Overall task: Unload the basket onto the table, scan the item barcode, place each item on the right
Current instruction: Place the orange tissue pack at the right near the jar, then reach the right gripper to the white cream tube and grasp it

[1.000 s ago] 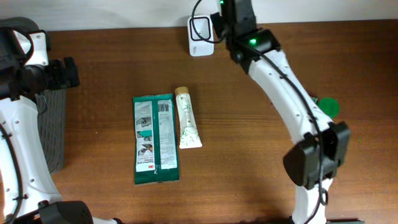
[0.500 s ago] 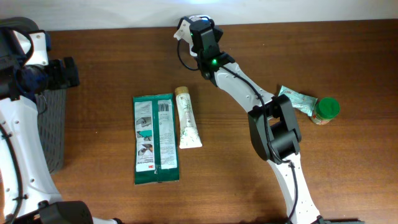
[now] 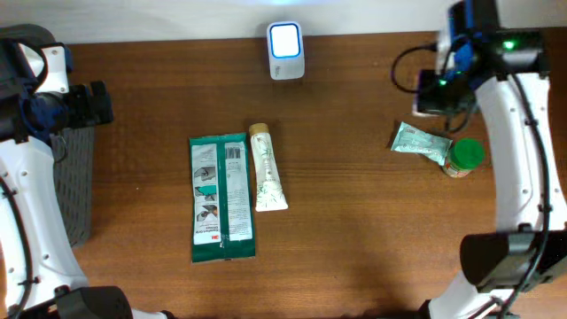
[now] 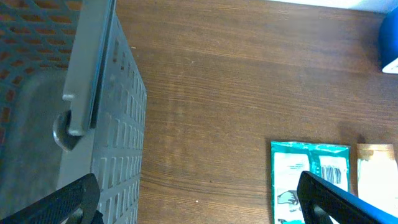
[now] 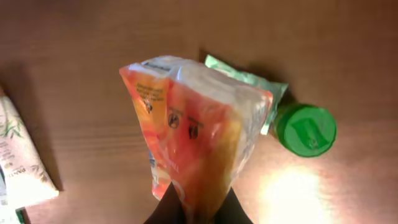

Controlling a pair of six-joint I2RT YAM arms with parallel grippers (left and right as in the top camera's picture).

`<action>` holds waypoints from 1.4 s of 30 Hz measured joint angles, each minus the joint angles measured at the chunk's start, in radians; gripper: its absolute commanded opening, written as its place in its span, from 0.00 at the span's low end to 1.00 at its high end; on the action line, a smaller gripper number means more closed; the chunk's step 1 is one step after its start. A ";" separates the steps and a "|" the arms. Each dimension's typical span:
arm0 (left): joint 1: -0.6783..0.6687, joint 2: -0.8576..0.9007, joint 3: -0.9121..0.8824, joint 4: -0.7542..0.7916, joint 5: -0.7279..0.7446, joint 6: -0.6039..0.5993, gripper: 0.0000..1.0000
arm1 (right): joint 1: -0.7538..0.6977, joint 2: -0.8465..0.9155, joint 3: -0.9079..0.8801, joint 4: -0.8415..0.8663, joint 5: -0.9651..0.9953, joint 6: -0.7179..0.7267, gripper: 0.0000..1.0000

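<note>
The right arm has swung off the scanner [image 3: 286,50], right jaws clamped on the orange pouch [image 5: 193,130] jutting out ahead of them, green-lidded jar [image 5: 305,129] just beyond, left jaws wide and idle, so the scan looks done, only the set-down left.

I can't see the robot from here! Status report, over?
Left gripper open, empty, by the basket. Right gripper shut on orange packet. Nothing blocking the scanner.
</note>
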 measured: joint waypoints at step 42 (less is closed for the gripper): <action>0.000 0.000 0.000 0.000 0.000 0.000 0.99 | 0.632 0.406 -0.114 0.466 -0.181 0.143 0.04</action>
